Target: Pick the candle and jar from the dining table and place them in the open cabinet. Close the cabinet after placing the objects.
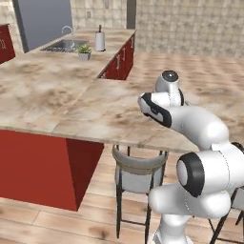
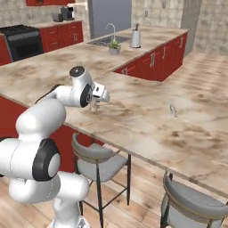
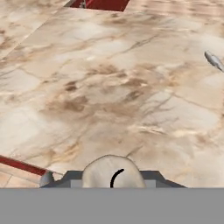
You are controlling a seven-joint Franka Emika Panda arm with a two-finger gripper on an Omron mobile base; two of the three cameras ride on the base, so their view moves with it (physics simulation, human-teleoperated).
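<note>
My gripper point(image 3: 113, 177) is shut on the candle point(image 3: 113, 173), a small pale rounded cylinder whose top, marked by a dark curved wick, sits between the two dark fingertips. From the right base view, the gripper point(image 2: 94, 105) hangs just above the dining table point(image 2: 147, 122) near its front edge, with the candle point(image 2: 93, 107) as a small pale shape below the hand. The veined beige table top point(image 3: 109, 87) spreads out beneath the hand. In the left base view the arm's white links cover the hand over the table point(image 1: 95, 114). The jar and the cabinet are out of view.
A flat silvery utensil point(image 2: 173, 110) point(image 3: 215, 60) lies on the table, right of the hand. Grey stools point(image 1: 138, 169) point(image 2: 98, 156) point(image 2: 191, 205) stand under the front edge. Behind are a marble counter over red drawers point(image 2: 156, 60), a sink point(image 1: 62, 45), a potted plant point(image 1: 85, 51) and a stove point(image 2: 20, 40).
</note>
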